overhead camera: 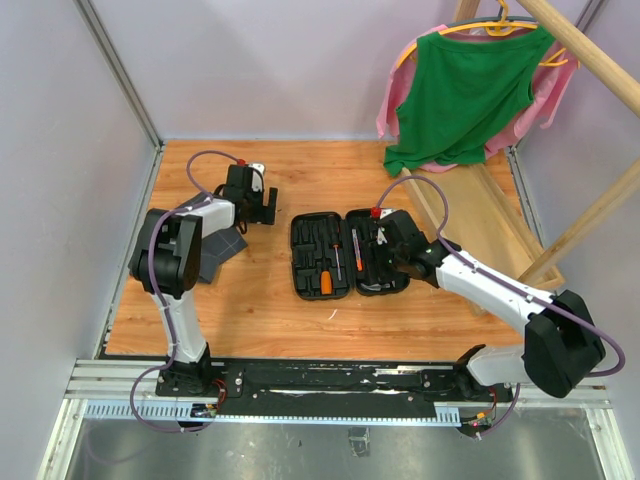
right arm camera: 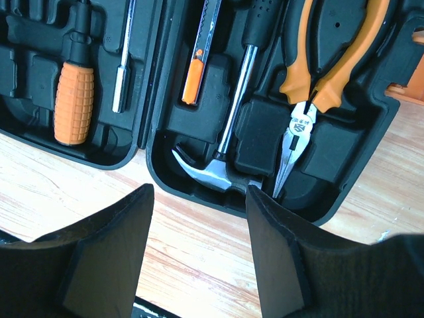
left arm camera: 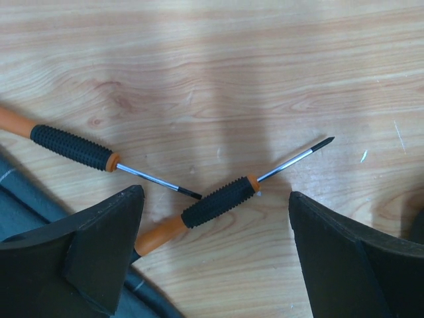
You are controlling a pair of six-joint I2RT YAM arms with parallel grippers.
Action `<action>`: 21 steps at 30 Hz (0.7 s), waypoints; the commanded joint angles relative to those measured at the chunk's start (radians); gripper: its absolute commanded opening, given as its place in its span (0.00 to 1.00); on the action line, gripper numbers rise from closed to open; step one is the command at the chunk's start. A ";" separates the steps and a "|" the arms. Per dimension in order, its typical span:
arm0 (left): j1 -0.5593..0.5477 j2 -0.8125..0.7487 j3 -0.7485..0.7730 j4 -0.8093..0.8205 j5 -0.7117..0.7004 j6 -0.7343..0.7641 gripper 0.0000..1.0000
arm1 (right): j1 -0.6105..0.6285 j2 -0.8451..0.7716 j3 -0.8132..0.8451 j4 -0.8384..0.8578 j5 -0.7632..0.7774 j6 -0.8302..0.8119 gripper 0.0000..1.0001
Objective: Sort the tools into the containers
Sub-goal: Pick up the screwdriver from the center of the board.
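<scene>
Here, we hold our left gripper spread wide to straddle the nearer screwdriver, beside a second screwdriver on the table, while our right gripper hangs parted and empty at the tool case, hammer and pliers slotted.

**Robotics laboratory test cell, viewed from above.** A wooden tabletop is enclosed on the left and far sides by plain lilac panels held in metal framing. A left arm and a right arm, both white and black, are bolted to a black mounting rail at the near edge, with purple cables left exposed. Staged props are laid out: an open tool case at centre, and garments hung on a wooden rack at far right.
</scene>
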 commanded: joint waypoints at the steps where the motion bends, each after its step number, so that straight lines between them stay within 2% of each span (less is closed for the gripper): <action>1: 0.009 0.033 0.033 -0.038 0.024 0.014 0.92 | -0.003 0.012 0.031 -0.008 -0.008 0.001 0.59; 21: 0.009 0.024 0.023 -0.061 0.123 -0.008 0.49 | -0.003 0.003 0.026 -0.022 0.013 0.007 0.59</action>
